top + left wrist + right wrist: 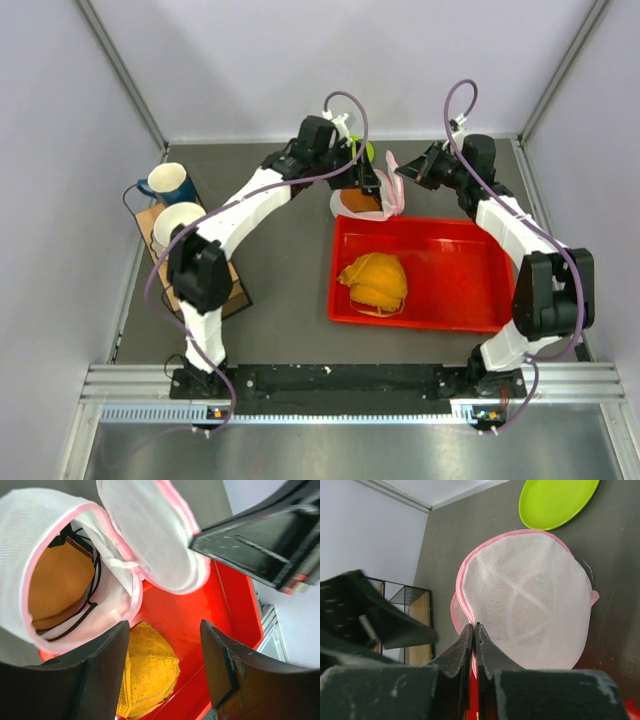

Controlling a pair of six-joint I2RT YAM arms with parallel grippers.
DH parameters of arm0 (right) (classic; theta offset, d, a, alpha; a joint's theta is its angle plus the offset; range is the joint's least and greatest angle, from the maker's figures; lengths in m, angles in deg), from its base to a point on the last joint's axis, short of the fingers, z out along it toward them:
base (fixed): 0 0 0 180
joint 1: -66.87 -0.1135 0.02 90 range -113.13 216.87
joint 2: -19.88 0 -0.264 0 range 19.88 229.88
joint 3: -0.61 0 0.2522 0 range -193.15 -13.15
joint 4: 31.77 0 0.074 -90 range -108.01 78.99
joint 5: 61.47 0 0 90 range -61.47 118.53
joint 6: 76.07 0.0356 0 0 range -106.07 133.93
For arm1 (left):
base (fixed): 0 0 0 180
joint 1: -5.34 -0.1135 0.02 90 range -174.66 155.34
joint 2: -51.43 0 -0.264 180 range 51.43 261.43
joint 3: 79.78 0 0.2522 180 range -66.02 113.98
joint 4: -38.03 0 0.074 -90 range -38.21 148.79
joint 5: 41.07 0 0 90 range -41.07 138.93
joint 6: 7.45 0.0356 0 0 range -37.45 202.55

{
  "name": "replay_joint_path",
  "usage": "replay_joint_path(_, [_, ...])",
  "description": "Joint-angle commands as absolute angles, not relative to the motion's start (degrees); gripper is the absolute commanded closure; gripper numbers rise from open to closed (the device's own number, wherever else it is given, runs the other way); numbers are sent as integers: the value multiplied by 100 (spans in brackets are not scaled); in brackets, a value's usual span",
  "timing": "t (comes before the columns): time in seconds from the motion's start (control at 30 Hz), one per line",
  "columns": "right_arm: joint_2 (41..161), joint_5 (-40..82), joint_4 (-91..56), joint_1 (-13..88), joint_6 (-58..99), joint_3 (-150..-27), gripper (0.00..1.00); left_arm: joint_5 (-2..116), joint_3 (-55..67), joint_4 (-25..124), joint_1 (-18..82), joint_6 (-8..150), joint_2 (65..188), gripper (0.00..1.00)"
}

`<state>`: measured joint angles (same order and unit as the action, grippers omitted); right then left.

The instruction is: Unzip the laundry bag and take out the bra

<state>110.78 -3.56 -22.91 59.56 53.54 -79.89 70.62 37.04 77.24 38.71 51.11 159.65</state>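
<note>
Left wrist: left pincer (162, 645) released above bra (57, 587); right pincer (472, 630) grasping bag (525, 605) by its flap. I fear that flap slipping shut.

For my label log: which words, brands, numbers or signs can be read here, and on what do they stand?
No text can be read.
The round white mesh laundry bag with pink trim, the red plastic tray and the lime-green plate carry no print in view.
At the arm bases, small coloured marks are too small to read.
</note>
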Motion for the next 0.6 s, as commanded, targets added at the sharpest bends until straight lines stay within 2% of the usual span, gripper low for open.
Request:
replay_joint_path(0.0, [10944,-442,-2566,6010,5357,-8135,100,7425,4137,7526,3918,4845,16568,38])
replay_joint_path(0.2, [10953,-469,-2539,6010,5313,-8170,100,6319,4111,7455,3927,5090,16920,39])
replay_joint_path(0.57, [10918,-548,-2618,5984,5321,-7977,100,5702,4244,7710,3690,5433,17632,37])
